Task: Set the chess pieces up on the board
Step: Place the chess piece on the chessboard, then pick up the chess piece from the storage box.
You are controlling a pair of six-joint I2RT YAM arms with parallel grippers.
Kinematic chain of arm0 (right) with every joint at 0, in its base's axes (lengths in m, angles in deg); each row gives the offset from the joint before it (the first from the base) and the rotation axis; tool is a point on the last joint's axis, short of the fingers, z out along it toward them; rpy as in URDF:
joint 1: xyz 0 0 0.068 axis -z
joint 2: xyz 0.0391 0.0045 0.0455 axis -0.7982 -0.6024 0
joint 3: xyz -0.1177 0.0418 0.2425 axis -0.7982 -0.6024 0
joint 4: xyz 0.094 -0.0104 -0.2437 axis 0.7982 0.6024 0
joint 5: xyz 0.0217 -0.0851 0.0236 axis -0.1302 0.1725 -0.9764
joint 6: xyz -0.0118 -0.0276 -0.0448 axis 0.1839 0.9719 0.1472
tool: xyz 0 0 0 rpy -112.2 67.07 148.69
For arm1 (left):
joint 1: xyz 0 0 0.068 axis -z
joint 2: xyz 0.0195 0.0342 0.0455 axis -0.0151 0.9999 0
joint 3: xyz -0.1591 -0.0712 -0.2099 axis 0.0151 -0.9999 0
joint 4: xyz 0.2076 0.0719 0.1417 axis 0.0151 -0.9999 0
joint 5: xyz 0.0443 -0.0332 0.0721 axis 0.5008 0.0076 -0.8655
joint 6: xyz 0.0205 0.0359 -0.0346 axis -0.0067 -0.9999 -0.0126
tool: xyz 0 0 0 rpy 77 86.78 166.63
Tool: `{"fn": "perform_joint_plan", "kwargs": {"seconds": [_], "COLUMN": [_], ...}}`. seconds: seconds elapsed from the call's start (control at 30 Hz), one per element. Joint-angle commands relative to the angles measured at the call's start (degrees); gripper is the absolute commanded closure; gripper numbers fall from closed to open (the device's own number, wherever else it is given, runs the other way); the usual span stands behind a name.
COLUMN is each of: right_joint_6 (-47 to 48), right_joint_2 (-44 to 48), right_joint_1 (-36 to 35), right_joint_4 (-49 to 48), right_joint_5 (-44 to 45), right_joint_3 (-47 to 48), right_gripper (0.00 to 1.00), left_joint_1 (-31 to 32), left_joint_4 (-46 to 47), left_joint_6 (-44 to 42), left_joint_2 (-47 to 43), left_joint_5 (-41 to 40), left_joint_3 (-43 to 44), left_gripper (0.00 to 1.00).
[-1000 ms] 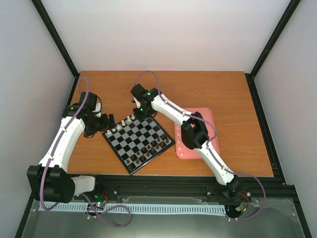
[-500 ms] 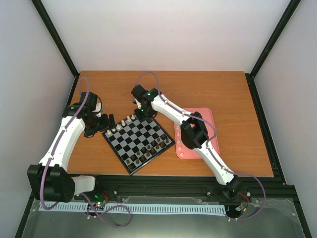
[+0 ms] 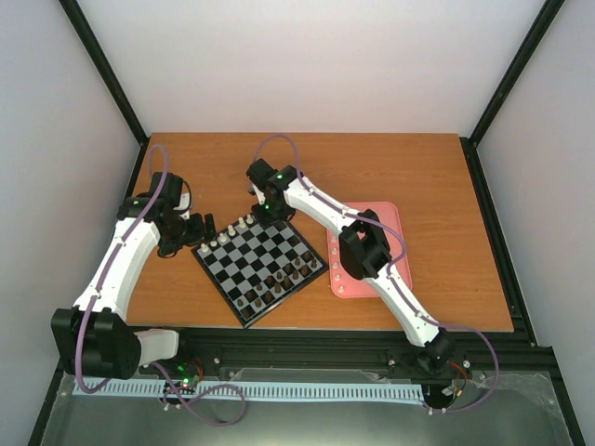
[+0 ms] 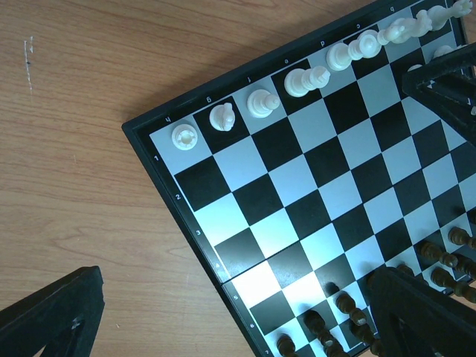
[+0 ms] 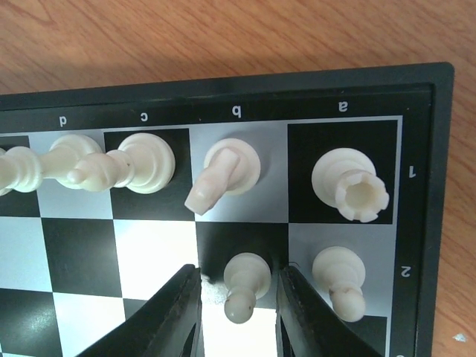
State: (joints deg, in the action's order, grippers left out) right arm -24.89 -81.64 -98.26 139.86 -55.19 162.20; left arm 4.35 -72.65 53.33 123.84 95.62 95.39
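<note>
While right jaws straddle a pawn (image 5: 247, 286), left arm (image 3: 121, 260) beside board (image 3: 253, 262).

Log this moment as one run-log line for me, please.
right gripper: open, flanking small cream-white pawn upright on b2 of glossy black-and-silver chessboard | left gripper: open, empty, straddling board edge

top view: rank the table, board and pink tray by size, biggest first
1. table
2. board and tray: they look about alike, and the right arm covers part of the tray, so no ranking between them
</note>
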Motion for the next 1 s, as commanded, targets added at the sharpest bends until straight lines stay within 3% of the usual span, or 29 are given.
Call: {"fn": "perform_joint_plan", "kwargs": {"seconds": [0.0, 0.2, 0.33, 0.53, 0.73, 0.97], "right_joint_6": [0.83, 0.51, -0.51, -2.85, -2.43, -1.06], "right_joint_2": [2.99, 12.20, 21.68, 29.85, 31.78, 29.08], "right_joint_1": [0.03, -0.13, 0.66, 7.93, 14.30, 15.79], "right_joint_4": [1.07, 3.44, 1.73, 1.75, -2.98, -5.99], "right_joint_5": [-0.79, 2.57, 8.26, 11.35, 7.19, 6.23], "right_joint_3": [1.36, -2.98, -11.64, -28.05, -41.56, -44.71], "right_gripper": [0.70, 0.66, 0.62, 0.61, 0.65, 0.67], "left_joint_1": [-0.54, -0.58, -0.53, -0.55, -0.58, -0.55], "left_joint_4": [0.18, -0.08, -0.39, -0.29, 0.31, 0.80], "left_joint_6": [-1.01, -1.03, -1.03, -0.82, -0.76, -0.20], "left_joint_2": [-0.32, -0.34, -0.26, 0.54, 2.59, 3.82], "left_joint_5": [-0.26, -0.19, -0.08, 0.46, 1.17, 1.84], "left_joint_3": [0.54, 0.82, 1.31, 2.32, 3.65, 3.73], "left_gripper": [0.00, 0.00, 0.00, 0.00, 0.00, 0.00]}}
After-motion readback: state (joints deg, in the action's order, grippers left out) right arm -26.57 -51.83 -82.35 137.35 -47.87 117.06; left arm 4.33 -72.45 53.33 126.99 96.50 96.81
